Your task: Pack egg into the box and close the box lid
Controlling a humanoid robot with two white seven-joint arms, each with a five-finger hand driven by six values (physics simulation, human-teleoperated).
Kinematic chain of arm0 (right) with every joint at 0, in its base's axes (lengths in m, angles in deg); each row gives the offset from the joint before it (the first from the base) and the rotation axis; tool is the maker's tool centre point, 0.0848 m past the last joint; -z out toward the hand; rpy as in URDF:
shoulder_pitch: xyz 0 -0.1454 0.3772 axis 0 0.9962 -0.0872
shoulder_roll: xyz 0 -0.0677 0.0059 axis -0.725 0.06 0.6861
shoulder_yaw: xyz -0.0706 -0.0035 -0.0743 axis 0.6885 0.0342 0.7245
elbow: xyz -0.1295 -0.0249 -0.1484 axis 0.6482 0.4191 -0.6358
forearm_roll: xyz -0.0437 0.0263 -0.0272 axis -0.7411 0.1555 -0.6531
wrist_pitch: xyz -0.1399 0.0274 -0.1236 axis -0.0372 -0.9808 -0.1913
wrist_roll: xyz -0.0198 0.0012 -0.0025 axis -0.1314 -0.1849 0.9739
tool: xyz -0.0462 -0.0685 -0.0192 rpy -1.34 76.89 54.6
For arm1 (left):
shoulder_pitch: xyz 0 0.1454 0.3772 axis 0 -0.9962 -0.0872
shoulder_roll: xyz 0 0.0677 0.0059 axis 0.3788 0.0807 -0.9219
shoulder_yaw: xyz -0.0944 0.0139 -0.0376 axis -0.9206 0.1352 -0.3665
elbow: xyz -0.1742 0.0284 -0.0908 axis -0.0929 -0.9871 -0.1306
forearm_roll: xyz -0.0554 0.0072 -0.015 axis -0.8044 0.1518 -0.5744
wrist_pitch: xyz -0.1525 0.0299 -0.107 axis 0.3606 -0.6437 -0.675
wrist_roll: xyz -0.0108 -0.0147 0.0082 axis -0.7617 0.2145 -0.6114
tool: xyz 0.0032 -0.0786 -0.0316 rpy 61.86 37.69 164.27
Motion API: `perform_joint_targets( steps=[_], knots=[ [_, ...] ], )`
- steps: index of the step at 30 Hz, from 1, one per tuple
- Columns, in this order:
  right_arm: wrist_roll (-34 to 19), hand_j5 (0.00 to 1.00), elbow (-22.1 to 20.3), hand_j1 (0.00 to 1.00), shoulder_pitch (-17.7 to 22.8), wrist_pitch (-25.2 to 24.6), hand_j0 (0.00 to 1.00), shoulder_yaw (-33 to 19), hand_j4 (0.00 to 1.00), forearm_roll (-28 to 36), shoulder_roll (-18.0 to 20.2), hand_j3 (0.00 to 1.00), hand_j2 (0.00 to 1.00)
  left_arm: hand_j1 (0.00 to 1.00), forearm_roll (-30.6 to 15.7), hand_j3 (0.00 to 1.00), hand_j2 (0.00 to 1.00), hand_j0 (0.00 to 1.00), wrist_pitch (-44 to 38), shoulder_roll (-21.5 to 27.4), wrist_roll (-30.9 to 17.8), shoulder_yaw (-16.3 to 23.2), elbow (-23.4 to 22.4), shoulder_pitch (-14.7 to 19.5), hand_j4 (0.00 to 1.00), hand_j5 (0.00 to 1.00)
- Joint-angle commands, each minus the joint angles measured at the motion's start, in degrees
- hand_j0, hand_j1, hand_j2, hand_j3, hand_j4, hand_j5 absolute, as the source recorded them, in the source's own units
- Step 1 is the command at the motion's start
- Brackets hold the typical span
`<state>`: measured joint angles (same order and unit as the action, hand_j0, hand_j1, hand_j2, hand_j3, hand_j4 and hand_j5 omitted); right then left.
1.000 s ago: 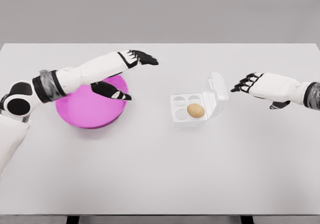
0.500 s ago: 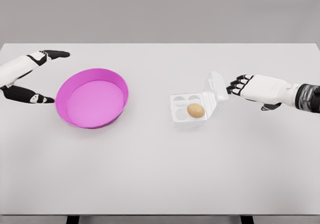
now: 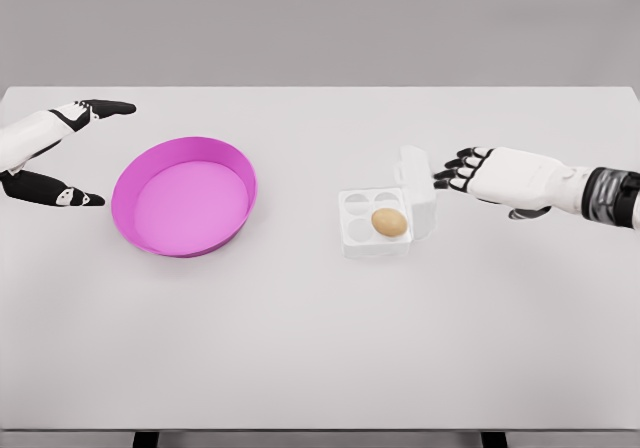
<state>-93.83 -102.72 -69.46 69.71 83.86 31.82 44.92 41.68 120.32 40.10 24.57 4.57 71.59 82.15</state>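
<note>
Clear plastic lid (image 3: 416,176) now stands steeper than half a second ago, pushed by the right hand's (image 3: 478,171) loosely spread, empty fingertips (image 3: 443,179), while the egg (image 3: 389,222) sits in the egg box's (image 3: 372,226) near-right cup: packing looks done, closing underway.

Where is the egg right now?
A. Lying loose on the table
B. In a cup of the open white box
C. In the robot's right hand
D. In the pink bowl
B: the egg sits in a cup of the box, whose lid stands raised; the bowl holds nothing.
</note>
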Motion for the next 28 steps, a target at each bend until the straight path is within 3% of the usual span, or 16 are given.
perform_joint_targets(
  steps=[1,11,16,21,28],
  knots=[
    [0.02,1.0,-0.53,1.0,0.0,-0.14,1.0,-0.03,1.0,0.35,-0.02,1.0,1.0,1.0,-0.4,1.0,1.0,1.0,-0.16,0.06,0.03,-0.03,-0.05,0.0,1.0,1.0],
    [0.02,1.0,-2.03,1.0,-0.18,-0.14,1.0,-0.03,1.0,2.02,-4.15,1.0,1.0,1.0,-0.4,1.0,1.0,1.0,-0.16,0.06,0.03,0.06,0.04,0.0,1.0,1.0],
    [0.02,1.0,1.57,1.0,0.88,-0.14,1.0,-8.73,1.0,8.0,-3.44,1.0,1.0,1.0,-0.4,1.0,1.0,1.0,-0.16,0.06,0.03,-0.03,0.04,0.0,1.0,1.0],
    [0.02,1.0,4.83,1.0,2.11,-0.14,1.0,-10.93,1.0,14.24,-3.36,1.0,1.0,1.0,-0.4,1.0,1.0,1.0,-0.16,-0.03,0.03,0.06,0.04,0.0,1.0,1.0],
    [0.02,1.0,5.27,1.0,2.2,-0.14,1.0,-11.02,1.0,14.24,-3.18,1.0,1.0,1.0,1.62,1.0,1.0,1.0,-0.16,-0.21,0.03,0.32,0.13,0.0,1.0,1.0]
  ],
)
